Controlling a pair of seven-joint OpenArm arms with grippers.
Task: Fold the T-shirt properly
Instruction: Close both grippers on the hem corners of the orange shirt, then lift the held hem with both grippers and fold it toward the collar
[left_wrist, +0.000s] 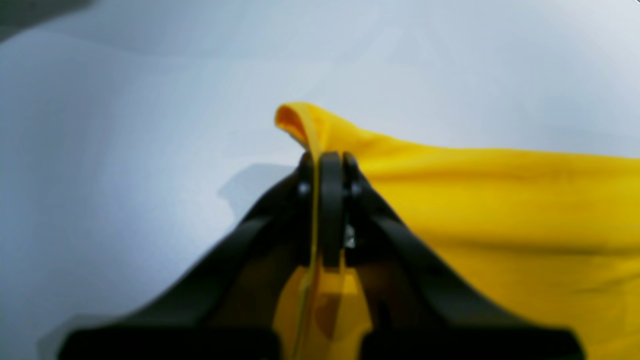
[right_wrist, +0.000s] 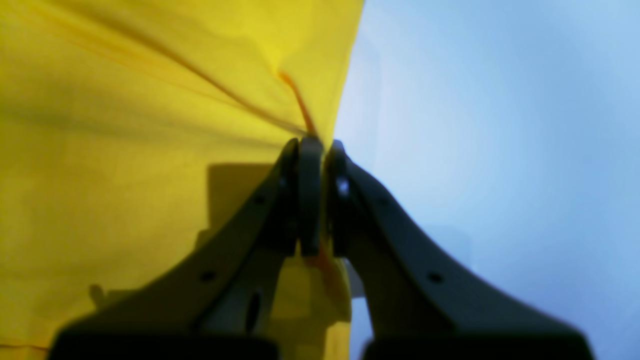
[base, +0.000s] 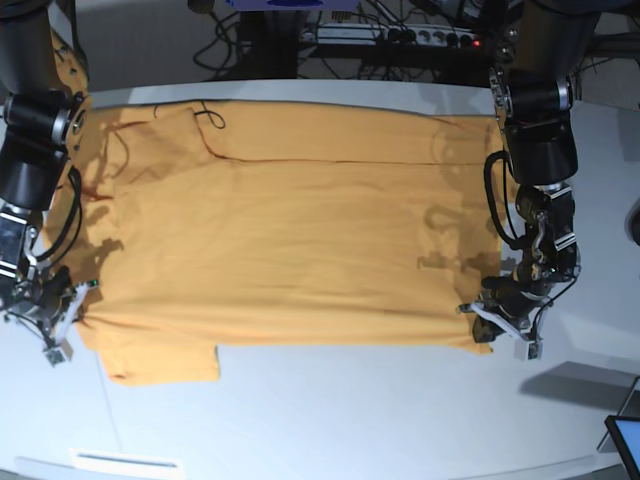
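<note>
The orange-yellow T-shirt (base: 300, 230) lies spread wide across the white table (base: 350, 410), its near edge folded with a sleeve flap at the lower left. My left gripper (base: 487, 318) is at the shirt's near right corner. In the left wrist view the left gripper (left_wrist: 327, 162) is shut on a raised edge of the T-shirt (left_wrist: 500, 210). My right gripper (base: 75, 305) is at the shirt's near left edge. The right wrist view shows the right gripper (right_wrist: 315, 145) shut on the T-shirt (right_wrist: 125, 125), with creases running to the pinch.
Cables and a power strip (base: 400, 35) run behind the table's far edge. A dark tablet-like object (base: 625, 440) pokes in at the lower right corner. A white strip (base: 110, 462) lies near the front left edge.
</note>
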